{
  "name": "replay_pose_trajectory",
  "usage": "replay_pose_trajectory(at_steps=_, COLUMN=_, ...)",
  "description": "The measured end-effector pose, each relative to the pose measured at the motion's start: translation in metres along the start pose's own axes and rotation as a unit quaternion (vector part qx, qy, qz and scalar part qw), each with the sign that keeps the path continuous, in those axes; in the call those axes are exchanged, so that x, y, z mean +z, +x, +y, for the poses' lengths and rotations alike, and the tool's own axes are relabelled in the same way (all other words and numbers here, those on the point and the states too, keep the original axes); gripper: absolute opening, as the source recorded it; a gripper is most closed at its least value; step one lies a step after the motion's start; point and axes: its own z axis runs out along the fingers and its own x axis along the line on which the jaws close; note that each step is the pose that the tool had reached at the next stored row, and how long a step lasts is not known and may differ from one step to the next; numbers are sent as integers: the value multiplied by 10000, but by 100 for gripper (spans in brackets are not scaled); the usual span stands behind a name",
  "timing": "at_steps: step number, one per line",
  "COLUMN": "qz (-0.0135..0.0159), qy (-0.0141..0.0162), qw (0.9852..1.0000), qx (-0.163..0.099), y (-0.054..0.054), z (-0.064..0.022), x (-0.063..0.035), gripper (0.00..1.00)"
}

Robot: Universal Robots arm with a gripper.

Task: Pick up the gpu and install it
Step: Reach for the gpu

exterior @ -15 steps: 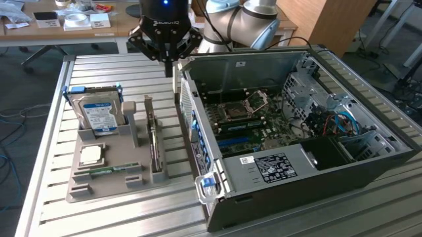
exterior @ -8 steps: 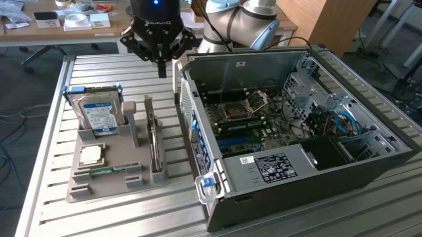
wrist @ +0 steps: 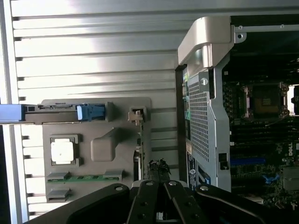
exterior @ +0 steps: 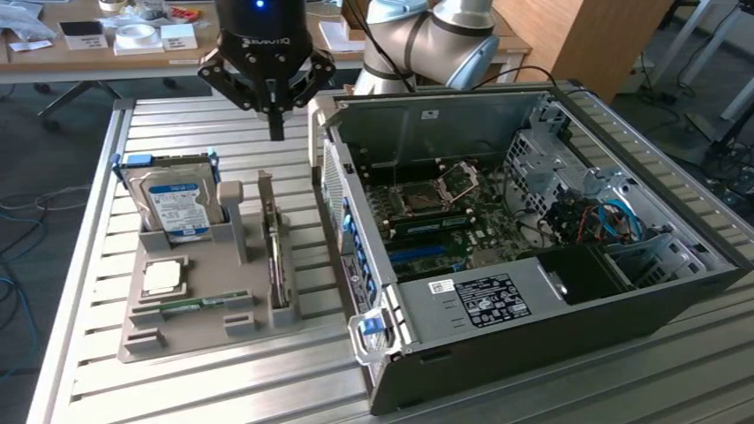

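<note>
The claw (exterior: 277,125) is fully closed and grips nothing, pointing fingertips-down above the slatted table (exterior: 177,132). The gpu (exterior: 275,265) stands on edge in a slot of the gray holder (exterior: 200,331), nearer the camera than the claw. It sits between the upright hard drive (exterior: 177,208) and the open computer case (exterior: 531,265).

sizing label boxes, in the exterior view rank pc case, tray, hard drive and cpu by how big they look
1. pc case
2. tray
3. hard drive
4. cpu
All four clearly differ, and nearness to the camera does not change the order.
</note>
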Motion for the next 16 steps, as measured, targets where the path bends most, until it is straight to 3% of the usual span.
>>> replay_pose_trajectory(at_steps=6, qz=0, qy=0, qw=10000, qx=0, y=89, z=-7, x=0, gripper=11)
replay_pose_trajectory(at_steps=16, qz=0, qy=0, qw=10000, qx=0, y=131, z=-10, x=-1, gripper=11)
